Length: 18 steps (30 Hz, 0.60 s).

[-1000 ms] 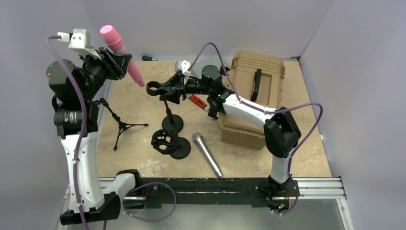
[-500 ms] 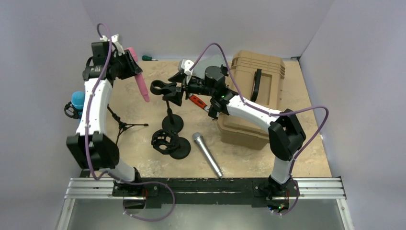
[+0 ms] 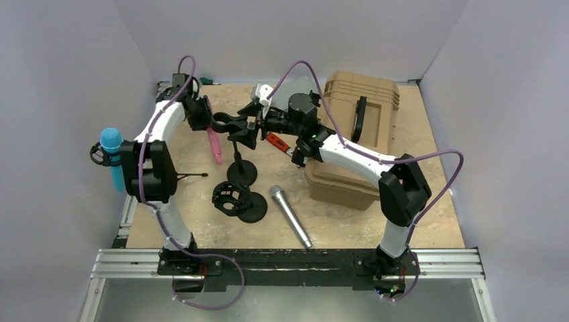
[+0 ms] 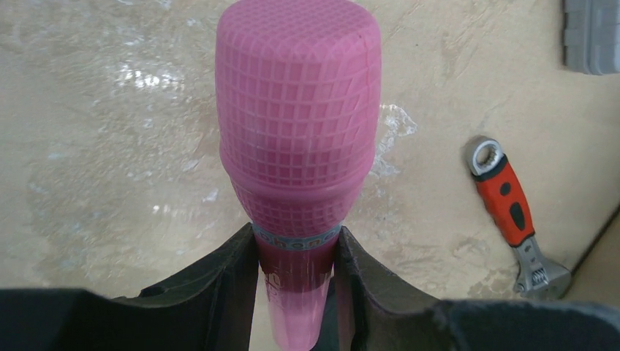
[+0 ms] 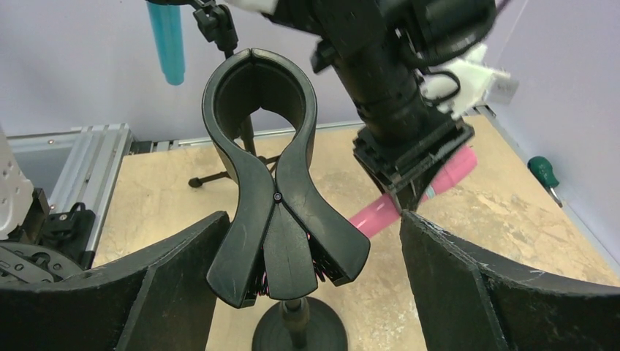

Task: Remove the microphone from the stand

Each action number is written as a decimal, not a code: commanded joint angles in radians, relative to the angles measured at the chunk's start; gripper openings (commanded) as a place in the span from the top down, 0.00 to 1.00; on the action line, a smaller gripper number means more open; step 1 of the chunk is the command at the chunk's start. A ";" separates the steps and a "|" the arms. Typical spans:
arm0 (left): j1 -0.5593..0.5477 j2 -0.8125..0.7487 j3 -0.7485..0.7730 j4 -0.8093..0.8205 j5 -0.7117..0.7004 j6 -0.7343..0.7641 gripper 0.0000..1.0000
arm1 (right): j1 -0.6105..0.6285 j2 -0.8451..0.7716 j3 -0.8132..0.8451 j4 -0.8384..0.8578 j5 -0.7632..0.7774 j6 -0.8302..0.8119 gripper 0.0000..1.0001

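Swung down, your left gripper (image 4: pixel 296 240) clamps pink microphone (image 4: pixel 298 110) beside stand clip (image 5: pixel 274 190), right gripper (image 5: pixel 311 241) wide astride it, wrench (image 4: pixel 509 208) seemingly close right.

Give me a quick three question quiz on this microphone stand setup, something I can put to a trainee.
1. True or false: the left gripper is shut on the pink microphone.
2. What colour is the microphone lying flat on the table? A blue, B silver, C pink.
3. Fill in: the right gripper is open, with an empty black ____ between its fingers.
Key: 1 true. 2 B. 3 clip.
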 commanded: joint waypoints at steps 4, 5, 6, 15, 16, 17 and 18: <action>-0.018 0.184 0.132 -0.062 -0.038 -0.015 0.87 | 0.000 -0.059 0.008 -0.029 0.035 0.002 0.16; -0.016 0.193 0.139 -0.065 -0.043 -0.009 0.84 | 0.000 -0.063 0.005 -0.028 0.038 0.003 0.16; -0.015 0.200 0.144 -0.067 -0.048 -0.005 0.81 | 0.000 -0.067 0.001 -0.026 0.042 0.003 0.16; -0.006 0.205 0.163 -0.083 -0.003 0.001 0.23 | 0.002 -0.059 0.004 -0.036 0.054 0.056 0.15; -0.005 0.205 0.167 -0.089 0.005 0.000 0.16 | 0.004 -0.057 0.011 -0.047 0.056 0.060 0.15; -0.006 0.202 0.170 -0.093 0.012 -0.002 0.09 | 0.004 -0.056 0.020 -0.062 0.061 0.063 0.15; -0.005 0.196 0.175 -0.101 0.016 -0.004 0.05 | 0.006 -0.058 0.030 -0.075 0.071 0.067 0.14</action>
